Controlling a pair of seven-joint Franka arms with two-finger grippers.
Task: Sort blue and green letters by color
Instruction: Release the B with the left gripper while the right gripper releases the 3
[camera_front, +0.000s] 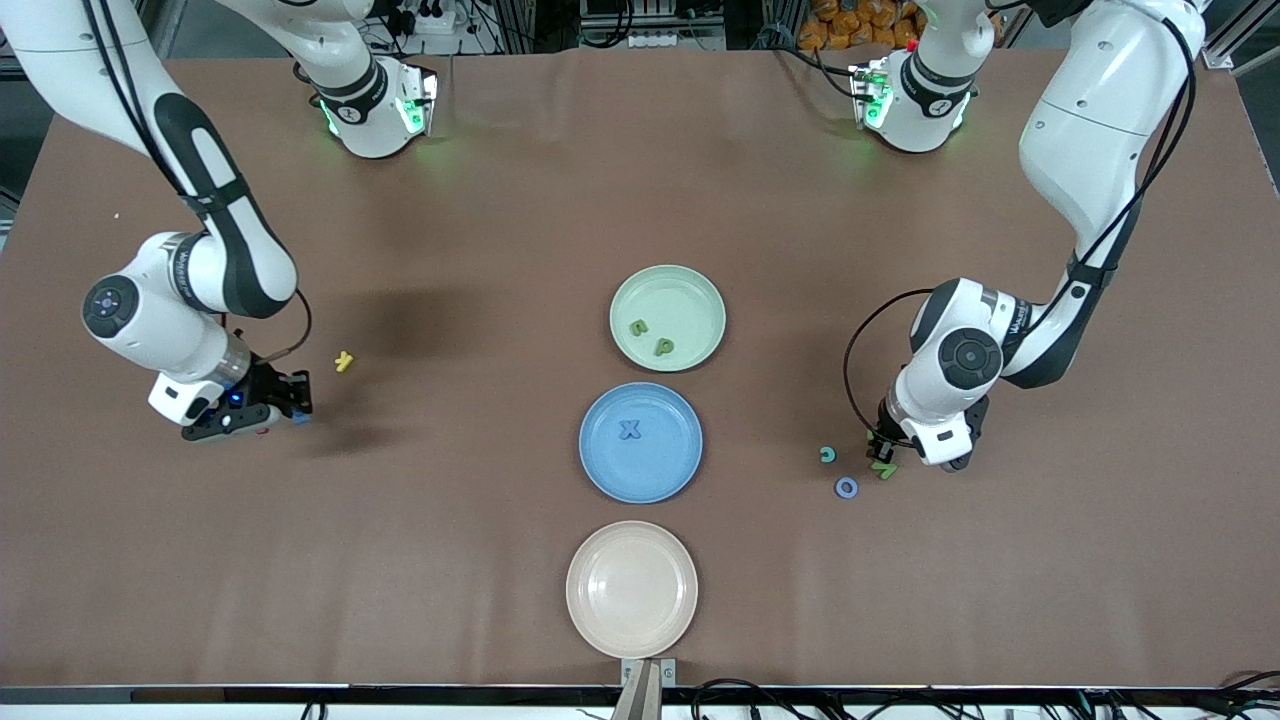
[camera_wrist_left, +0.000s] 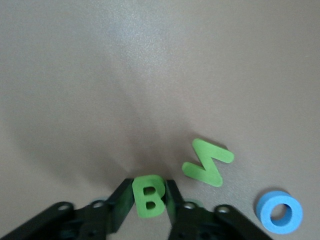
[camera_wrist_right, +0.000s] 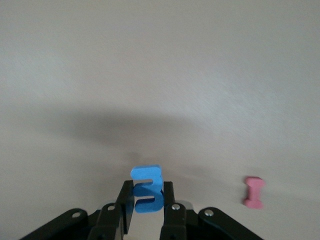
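Green foam sits pinched between the left gripper's (camera_wrist_left: 150, 200) fingers: the letter B (camera_wrist_left: 148, 196), held by its edges low over the table, with the green N (camera_wrist_left: 207, 162) lying just beside the fingertips and a blue O (camera_wrist_left: 279, 211) a little further out. The right gripper (camera_wrist_right: 147, 202) is likewise clamped on a blue E (camera_wrist_right: 147, 189), a pink piece (camera_wrist_right: 254, 192) lying off to one side of it. Both grips catch only thin edges, so I judge either letter could twist or slip out on the way to the green plate (camera_front: 700, 290) or blue plate (camera_front: 600, 460).
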